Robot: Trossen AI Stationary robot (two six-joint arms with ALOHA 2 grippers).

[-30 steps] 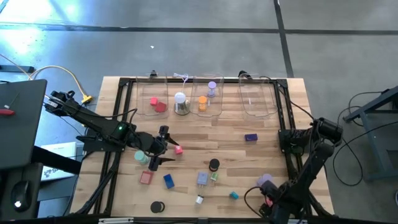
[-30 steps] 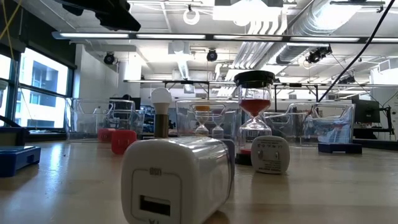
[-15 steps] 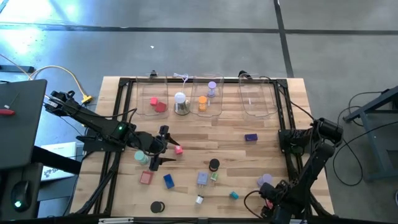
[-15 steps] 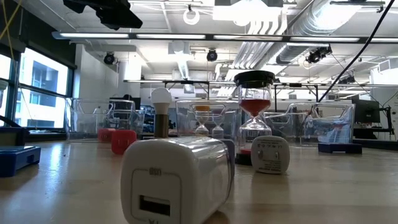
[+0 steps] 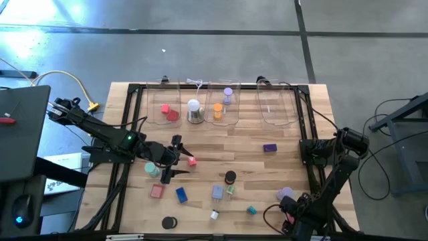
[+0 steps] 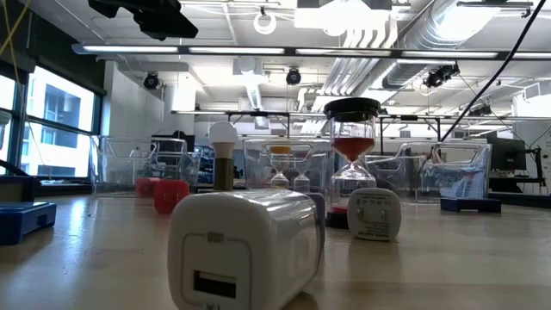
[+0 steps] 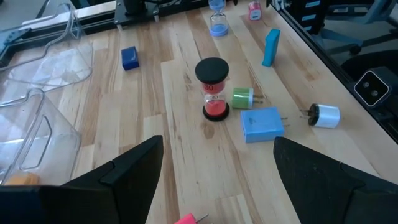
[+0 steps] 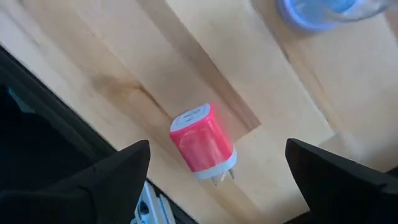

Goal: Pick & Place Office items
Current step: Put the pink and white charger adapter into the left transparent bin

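The office items lie scattered on the wooden table (image 5: 287, 167). My left gripper (image 5: 175, 159) hangs open above the table's left middle, beside a pink plug (image 5: 192, 161). Ahead of it stand a black-topped hourglass (image 7: 212, 87), a green plug (image 7: 242, 98), a blue charger (image 7: 261, 124) and a white plug (image 7: 324, 116). My right gripper (image 8: 227, 171) points down at the near right, open, one finger on either side of a red plug (image 8: 202, 140) that lies on its side on the table. A lilac hourglass (image 5: 285, 194) stands just beyond it.
Three clear bins (image 5: 276, 107) line the far edge, with red pieces (image 5: 170, 114), a white bulb (image 5: 194, 109) and an orange piece (image 5: 217, 110) among them. A purple block (image 5: 269, 148), a blue block (image 5: 181, 194) and a black disc (image 5: 169, 221) also lie about. A black frame rail (image 5: 309, 154) runs along the right.
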